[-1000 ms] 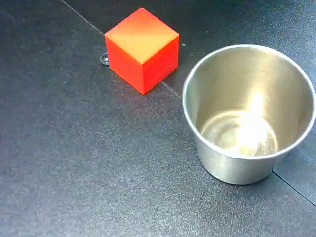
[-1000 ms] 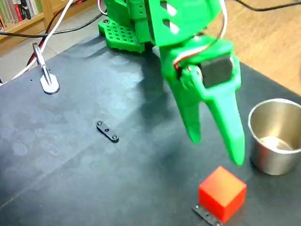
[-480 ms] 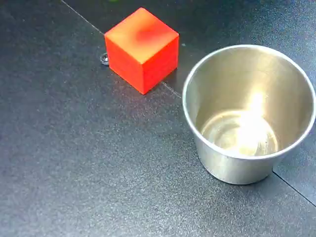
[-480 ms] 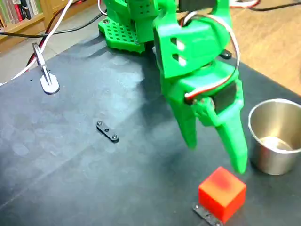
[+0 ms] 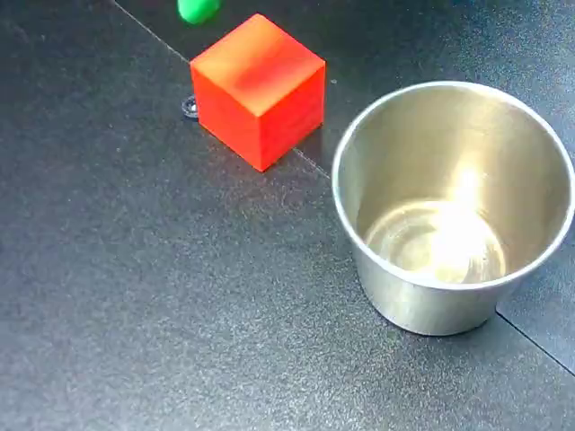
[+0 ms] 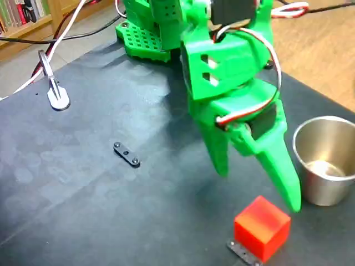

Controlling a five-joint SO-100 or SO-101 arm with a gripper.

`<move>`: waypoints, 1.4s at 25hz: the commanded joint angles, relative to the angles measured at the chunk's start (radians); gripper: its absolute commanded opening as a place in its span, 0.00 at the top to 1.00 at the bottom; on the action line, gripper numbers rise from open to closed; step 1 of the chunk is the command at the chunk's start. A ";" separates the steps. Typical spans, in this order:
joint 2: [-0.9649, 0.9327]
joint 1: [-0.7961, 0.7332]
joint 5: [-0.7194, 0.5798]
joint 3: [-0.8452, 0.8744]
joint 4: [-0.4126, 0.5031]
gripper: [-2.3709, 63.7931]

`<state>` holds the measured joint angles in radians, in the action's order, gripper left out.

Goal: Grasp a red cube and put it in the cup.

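Observation:
The red cube (image 5: 259,85) (image 6: 262,227) rests on the dark table, to the left of the shiny steel cup (image 5: 454,202) (image 6: 326,160) in both fixed views. The cup stands upright and holds nothing. My green gripper (image 6: 258,191) hangs open just above and behind the cube, one finger tip (image 6: 221,166) to its left and the longer finger (image 6: 285,177) reaching down between cube and cup. In the close fixed view only a green fingertip (image 5: 198,9) pokes in at the top edge, beyond the cube. Nothing is held.
A small black metal strip (image 6: 126,154) lies on the table left of the gripper; another black piece (image 6: 243,252) sticks out under the cube. A silver clamp (image 6: 54,88) stands at the far left. The arm's green base (image 6: 144,39) sits at the back, with cables.
The gripper has come down and moved toward the cube, its shadow falling on the cube's top. A green fingertip has entered the close view's top edge. Cube and cup have not moved.

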<state>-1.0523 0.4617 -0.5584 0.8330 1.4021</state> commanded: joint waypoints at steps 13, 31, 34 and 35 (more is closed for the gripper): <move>0.179 -0.011 0.011 -0.150 -0.015 0.33; 0.272 -0.014 0.011 -0.153 -0.169 0.33; 0.282 -0.031 0.011 -0.152 -0.170 0.33; 0.282 -0.040 0.011 -0.152 -0.170 0.33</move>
<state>-0.7624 0.4449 -0.5522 0.7179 1.2425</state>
